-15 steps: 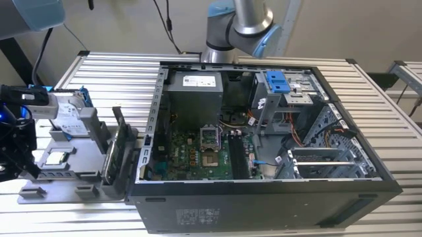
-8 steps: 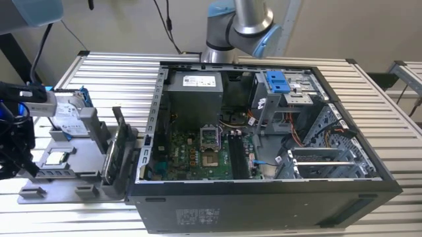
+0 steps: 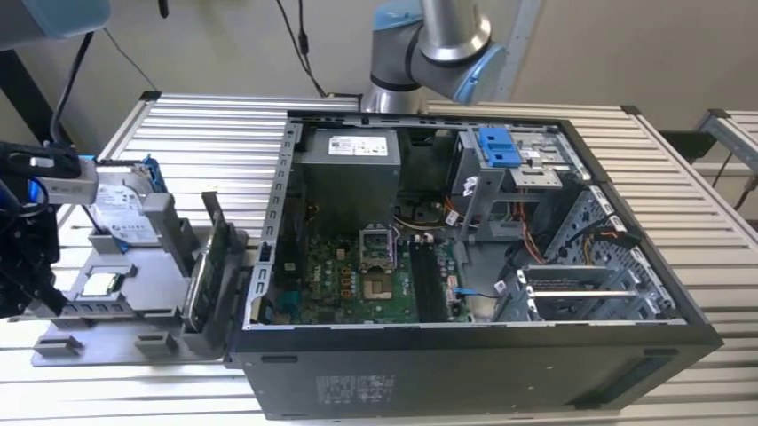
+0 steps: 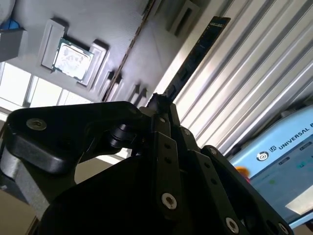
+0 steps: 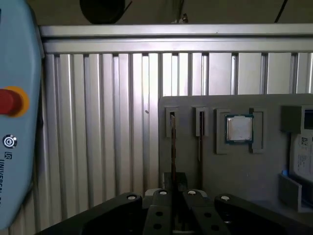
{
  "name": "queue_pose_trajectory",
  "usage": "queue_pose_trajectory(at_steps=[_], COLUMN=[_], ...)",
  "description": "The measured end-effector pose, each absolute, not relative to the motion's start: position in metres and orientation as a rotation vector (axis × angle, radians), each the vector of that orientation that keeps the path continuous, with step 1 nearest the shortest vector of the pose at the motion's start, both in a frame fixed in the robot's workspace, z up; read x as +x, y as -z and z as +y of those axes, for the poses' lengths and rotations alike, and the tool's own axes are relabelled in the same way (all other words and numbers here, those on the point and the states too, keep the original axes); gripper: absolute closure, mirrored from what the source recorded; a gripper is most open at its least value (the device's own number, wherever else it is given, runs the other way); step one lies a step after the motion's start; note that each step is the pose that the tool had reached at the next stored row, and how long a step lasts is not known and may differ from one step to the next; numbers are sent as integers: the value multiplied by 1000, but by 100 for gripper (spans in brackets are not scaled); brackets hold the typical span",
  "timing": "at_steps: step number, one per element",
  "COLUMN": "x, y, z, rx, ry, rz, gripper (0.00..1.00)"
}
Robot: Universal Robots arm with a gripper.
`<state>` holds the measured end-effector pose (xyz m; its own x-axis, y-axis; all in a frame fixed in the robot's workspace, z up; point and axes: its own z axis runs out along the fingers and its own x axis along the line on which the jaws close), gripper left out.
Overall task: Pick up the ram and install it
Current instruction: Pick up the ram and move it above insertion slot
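The ram [image 4: 195, 54] is a long dark stick running out from between my fingertips over the grey holder's edge and the slatted table. In the first wrist view the ram [image 5: 172, 142] shows edge-on, in line with a narrow slot of the grey holder [image 5: 210, 176]. My gripper [image 4: 159, 103] is shut on its near end. In the exterior view the black gripper [image 3: 30, 266] hangs at the far left beside the holder [image 3: 142, 275]. I cannot tell whether the stick is touching its slot or lifted clear. The open computer case [image 3: 474, 355] with its motherboard [image 3: 355, 275] lies to the exterior view's right.
A second thin stick [image 5: 200, 139] stands in the neighbouring slot, and a square processor chip [image 5: 239, 129] sits beside it. A hard drive [image 3: 119, 209] and upright cards [image 3: 213, 257] stand on the holder. A pale blue pendant with a red button [image 5: 10, 100] lies on the slatted table.
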<state>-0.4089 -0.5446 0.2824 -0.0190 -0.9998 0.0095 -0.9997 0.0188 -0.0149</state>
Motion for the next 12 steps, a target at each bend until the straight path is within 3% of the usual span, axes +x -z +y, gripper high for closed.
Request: queue_pose_trajectory(at_steps=[12], x=[-409], y=[-289], z=[-545], rx=[-2198], ry=[27], rz=[2239], gripper=[86])
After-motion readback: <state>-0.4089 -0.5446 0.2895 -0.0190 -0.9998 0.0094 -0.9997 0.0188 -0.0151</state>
